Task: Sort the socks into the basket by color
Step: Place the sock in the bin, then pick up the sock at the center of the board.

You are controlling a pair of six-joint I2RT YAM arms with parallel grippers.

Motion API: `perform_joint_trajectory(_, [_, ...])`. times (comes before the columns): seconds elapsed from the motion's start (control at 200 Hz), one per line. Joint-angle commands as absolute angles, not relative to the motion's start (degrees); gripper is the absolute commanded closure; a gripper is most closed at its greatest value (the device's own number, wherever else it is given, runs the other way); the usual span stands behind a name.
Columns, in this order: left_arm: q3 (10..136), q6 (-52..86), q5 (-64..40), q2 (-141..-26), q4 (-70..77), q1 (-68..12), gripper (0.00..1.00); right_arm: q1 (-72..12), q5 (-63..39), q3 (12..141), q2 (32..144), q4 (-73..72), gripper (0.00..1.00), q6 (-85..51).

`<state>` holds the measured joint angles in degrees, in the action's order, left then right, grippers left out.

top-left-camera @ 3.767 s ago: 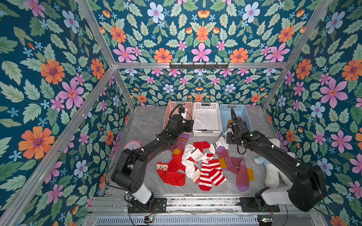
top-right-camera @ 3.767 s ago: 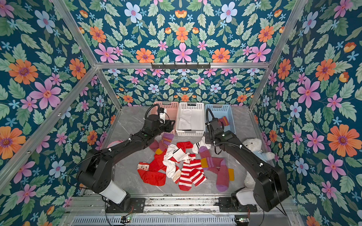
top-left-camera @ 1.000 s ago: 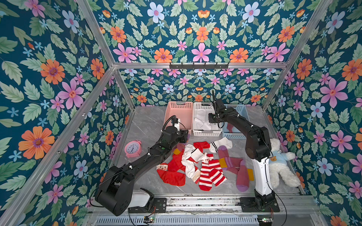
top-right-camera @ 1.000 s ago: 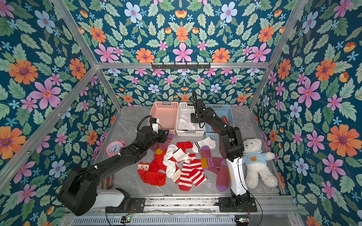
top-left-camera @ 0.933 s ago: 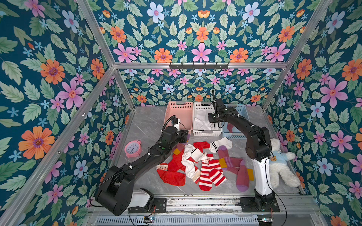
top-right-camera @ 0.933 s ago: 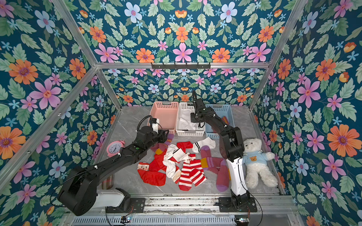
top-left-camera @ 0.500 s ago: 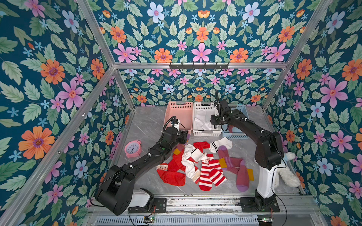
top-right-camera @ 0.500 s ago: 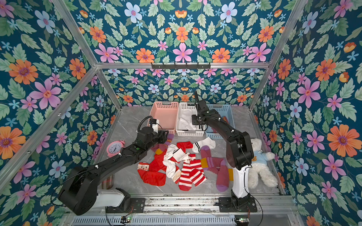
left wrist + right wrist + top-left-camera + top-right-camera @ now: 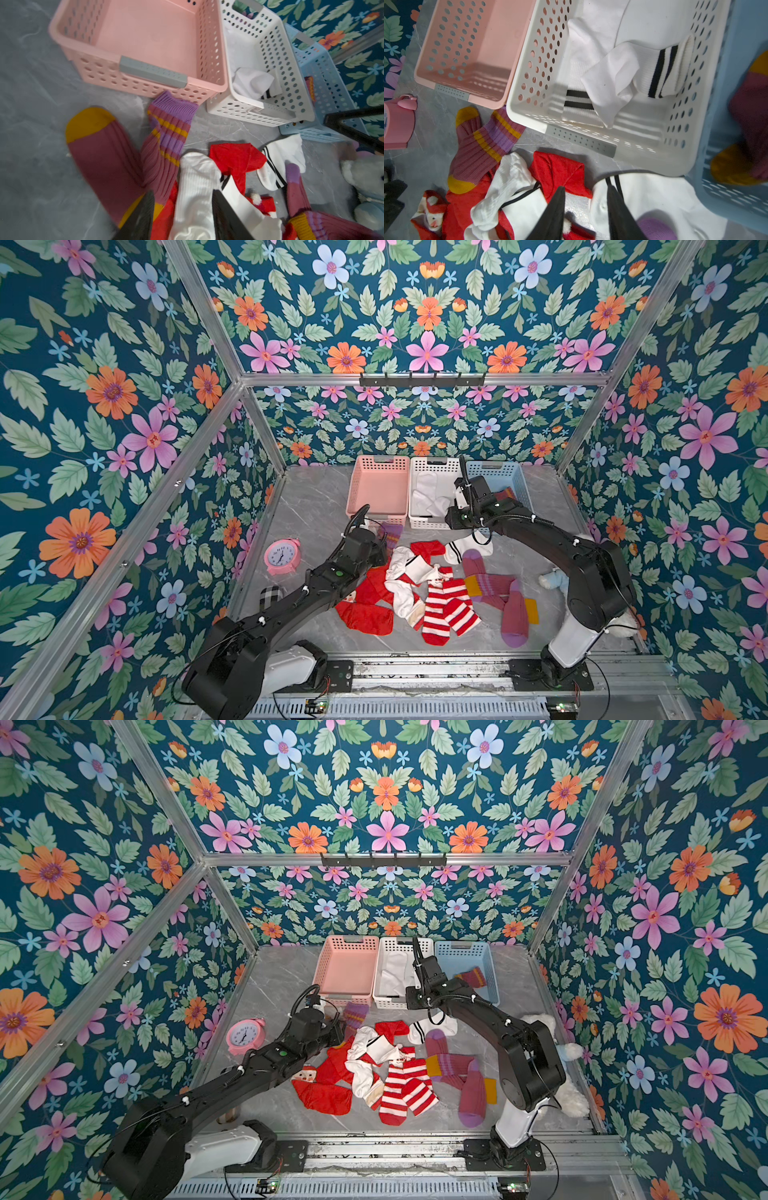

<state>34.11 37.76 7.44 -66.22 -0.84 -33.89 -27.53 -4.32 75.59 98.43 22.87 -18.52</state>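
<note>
Clock: pink alarm clock (image 9: 282, 558), upright on the marble top (image 9: 316, 506), off to my left.
Case: plaid oblong case (image 9: 270, 596), near the clock, closer to me.
Bear: white plush bear (image 9: 575, 1104), far on my right, mostly hidden.
Rail: black hook rail (image 9: 422, 380), up on the back frame.

one pink basket (image 9: 380, 459), one white basket (image 9: 434, 466), one blue basket (image 9: 494, 468). two red-and-white striped socks (image 9: 446, 605). one maroon sock (image 9: 471, 977) in the blue basket. one pink clock (image 9: 282, 556), one plush bear (image 9: 575, 1104), one plaid case (image 9: 270, 597).

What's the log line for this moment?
left gripper: open over white sock | right gripper: open, empty | pink basket: empty | white basket: white socks | blue basket: maroon sock
</note>
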Motion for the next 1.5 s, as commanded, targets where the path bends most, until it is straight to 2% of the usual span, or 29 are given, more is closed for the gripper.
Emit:
perform_joint_trajectory(0.0, [32.78, 46.91, 14.81, -63.51, -11.68, -34.1, 0.52, -27.64, -4.55, 74.48, 97.22, 20.35, 0.64, -19.7])
perform_joint_trajectory(0.37, [24.93, 61.37, 19.18, -54.37, -24.0, -34.23, 0.54, -27.84, -5.44, 71.22, 96.06, 18.06, 0.63, -21.12])
perform_joint_trajectory(0.815, [23.6, 62.73, 17.76, -58.11, -23.82, -34.26, 0.63, -27.95, -6.07, 69.55, 96.2, 16.95, 0.63, -22.19])
perform_joint_trajectory(0.995, [23.02, 62.93, 16.46, -59.4, -22.64, -34.28, 0.73, -27.95, -5.89, 68.76, 95.63, 16.48, 0.64, -22.42])
perform_joint_trajectory(1.1, [22.67, 62.67, 15.92, -60.02, -21.76, -34.28, 0.88, -27.95, -5.67, 68.34, 95.54, 16.35, 0.64, -22.43])
perform_joint_trajectory(1.225, [22.45, 62.51, 15.76, -60.26, -21.4, -34.28, 1.0, -27.95, -5.34, 67.86, 95.55, 16.34, 0.63, -22.44])
perform_joint_trajectory(1.495, [25.79, 59.34, 16.27, -57.89, -22.01, -34.28, 1.0, -27.9, -4.7, 66.7, 92.77, 15.84, 0.63, -22.42])
